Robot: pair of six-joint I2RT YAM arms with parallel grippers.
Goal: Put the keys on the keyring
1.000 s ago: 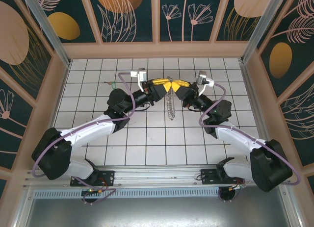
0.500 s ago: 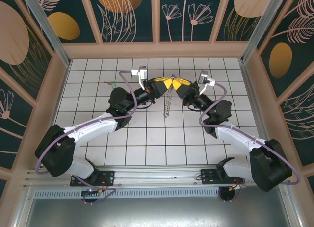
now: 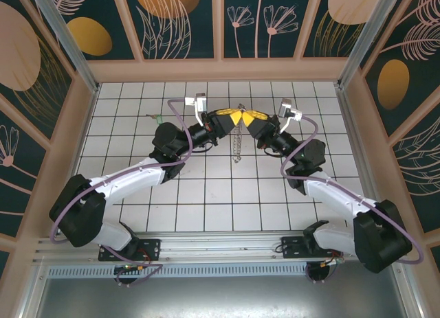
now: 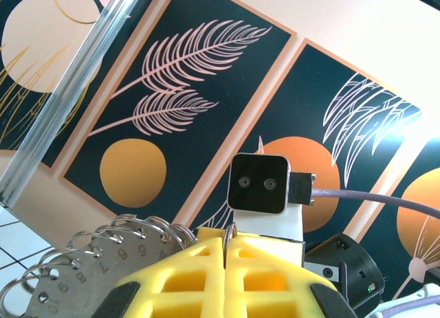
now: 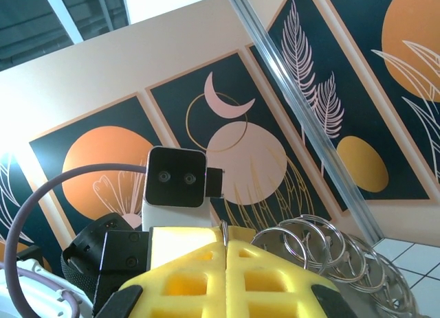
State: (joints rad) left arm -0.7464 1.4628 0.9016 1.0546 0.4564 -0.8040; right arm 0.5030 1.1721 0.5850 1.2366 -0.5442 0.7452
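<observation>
**Both claws pinch the keyring; the key waits on the tiles**

Since a second ago the left claw (image 3: 234, 117) has clenched and its arm has shifted a little; the keyring (image 3: 237, 143) dangling below has swung and now hangs shorter; the right claw (image 3: 246, 117) has kept its place and its grip. Both claws meet tip to tip above the far middle of the tiled floor (image 3: 206, 194). In each wrist view the yellow fingers are pressed flat together with a thin wire loop caught at the seam, so each looks clenched on the keyring. Silvery rings and numbered metal tags (image 4: 103, 256) fan out beside the left fingers, and more rings show beside the right ones.

The key (image 3: 157, 118), slim with a green head, lies flat on the tiles well to the left of the claws, just beyond the left arm's elbow; nothing touches it.

By my reading the step in hand is steadying the keyring between two grips; threading has not begun. The next move likely calls for one claw to let go while the other bears the whole ring; the left one sits nearer the key. The key is small and lies flat, so it wants a low, careful pinch; it must then be lined up with the thin loop.
</observation>
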